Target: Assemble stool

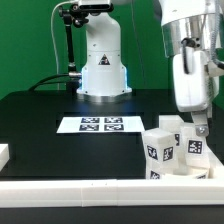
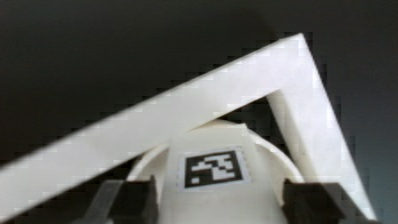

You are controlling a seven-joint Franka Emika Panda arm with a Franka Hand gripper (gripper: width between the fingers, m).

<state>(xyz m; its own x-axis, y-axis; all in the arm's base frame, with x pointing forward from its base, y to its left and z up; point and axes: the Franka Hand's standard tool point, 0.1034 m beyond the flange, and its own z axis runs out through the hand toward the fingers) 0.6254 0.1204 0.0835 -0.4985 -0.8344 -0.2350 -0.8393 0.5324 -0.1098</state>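
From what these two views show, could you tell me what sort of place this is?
Most likely a robotics lab bench set up for recording. A black table carries a fixed marker board, the white stool parts wear the same square tags, and a Panda arm's base stands before a green backdrop.

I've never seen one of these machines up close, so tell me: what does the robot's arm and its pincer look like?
The arm is bulky, with smooth white rounded casings and a darker band near the top of the picture. Its base is a white rounded pedestal with a small blue glow low down. The gripper ends in two slim dark fingers, seen as blackish blocks in the wrist view. Cables are clearly visible, but no lettering is.
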